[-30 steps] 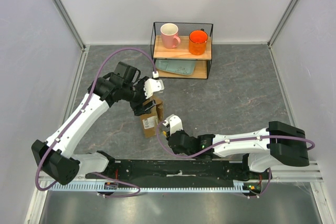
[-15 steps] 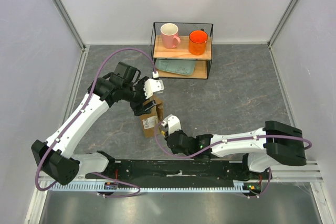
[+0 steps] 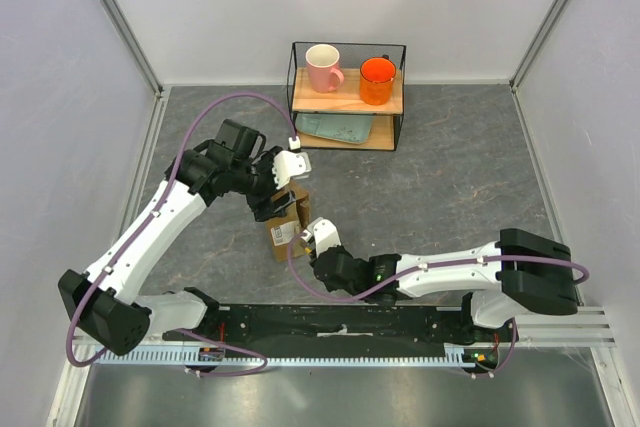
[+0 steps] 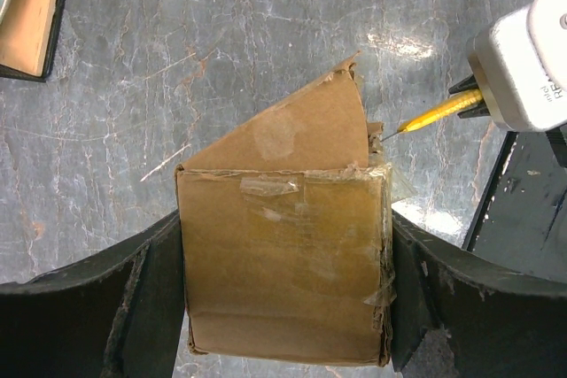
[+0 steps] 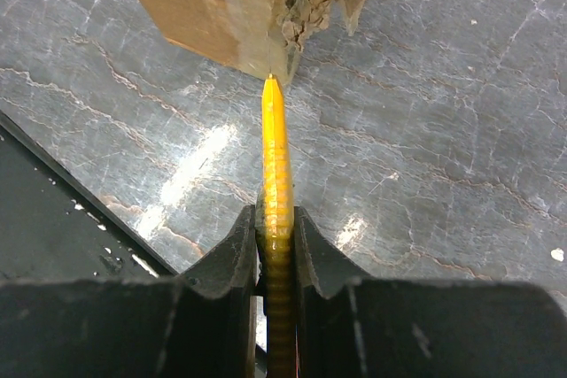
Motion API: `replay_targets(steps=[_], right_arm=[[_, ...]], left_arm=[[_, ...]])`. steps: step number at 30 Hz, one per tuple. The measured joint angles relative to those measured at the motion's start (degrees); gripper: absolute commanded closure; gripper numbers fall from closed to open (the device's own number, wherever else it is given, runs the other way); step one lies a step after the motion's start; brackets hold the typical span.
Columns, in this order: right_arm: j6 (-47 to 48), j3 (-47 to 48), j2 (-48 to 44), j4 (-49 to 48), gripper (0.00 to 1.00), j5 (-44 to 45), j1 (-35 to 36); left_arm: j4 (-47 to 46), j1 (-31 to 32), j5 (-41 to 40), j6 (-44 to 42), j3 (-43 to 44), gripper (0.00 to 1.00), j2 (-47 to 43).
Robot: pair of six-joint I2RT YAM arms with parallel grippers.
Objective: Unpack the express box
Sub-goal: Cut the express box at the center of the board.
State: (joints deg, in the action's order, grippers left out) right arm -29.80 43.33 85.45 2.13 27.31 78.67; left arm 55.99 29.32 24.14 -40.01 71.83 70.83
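Note:
The express box (image 3: 286, 229) is a brown cardboard parcel with a white label, standing on the grey table. My left gripper (image 3: 283, 203) is shut on the box, its fingers (image 4: 146, 303) pressed on both sides of the box (image 4: 283, 272); one flap (image 4: 292, 130) is raised. My right gripper (image 3: 312, 239) is shut on a yellow utility knife (image 5: 276, 183). The knife's tip touches the box's torn taped corner (image 5: 292, 15). In the left wrist view the knife (image 4: 438, 112) points at the box's upper right corner.
A black wire shelf (image 3: 348, 97) stands at the back with a pink mug (image 3: 323, 67), an orange mug (image 3: 377, 80) and a pale green tray (image 3: 335, 129) beneath. A black rail (image 3: 340, 322) runs along the near edge.
My right gripper with the knife has moved left, closer to the box's near corner. My left gripper and the box have stayed put.

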Motion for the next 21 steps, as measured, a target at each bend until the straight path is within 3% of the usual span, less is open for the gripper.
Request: replay_targets(steps=[21], right_arm=[[0.0, -2.6, -3.7, 1.3, 1.00, -1.5, -0.5]], left_arm=[[-0.5, 0.0, 0.6, 0.0, -0.2, 0.36, 0.2]])
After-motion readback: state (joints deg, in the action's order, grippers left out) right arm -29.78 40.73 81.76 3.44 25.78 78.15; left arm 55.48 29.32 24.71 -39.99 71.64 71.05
